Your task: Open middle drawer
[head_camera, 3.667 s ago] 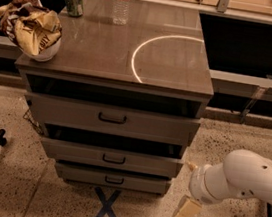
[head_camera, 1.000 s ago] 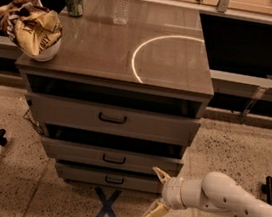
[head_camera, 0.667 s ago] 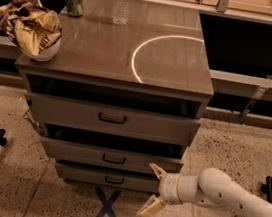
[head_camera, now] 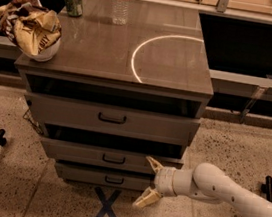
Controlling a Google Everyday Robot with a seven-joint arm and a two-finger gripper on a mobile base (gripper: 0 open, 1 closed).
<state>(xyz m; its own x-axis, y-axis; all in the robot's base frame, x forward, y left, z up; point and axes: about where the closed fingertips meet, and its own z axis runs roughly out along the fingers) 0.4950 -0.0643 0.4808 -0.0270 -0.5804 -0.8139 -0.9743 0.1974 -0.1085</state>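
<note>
- Camera view: we are seeing the gripper's (head_camera: 146, 181) fingers (head_camera: 146, 198) gaping wide, holding nothing.
- Its upper fingertip is sitting just beside the middle drawer (head_camera: 79, 152), right of the handle (head_camera: 113, 159).
- A blue X (head_camera: 106, 210) is lying on the floor nearby.

The middle drawer (head_camera: 69, 150) is faced in matt grey-brown wood, with a dark metal handle (head_camera: 113, 160); the smooth cream gripper (head_camera: 149, 181) is held spread at its right end.
</note>
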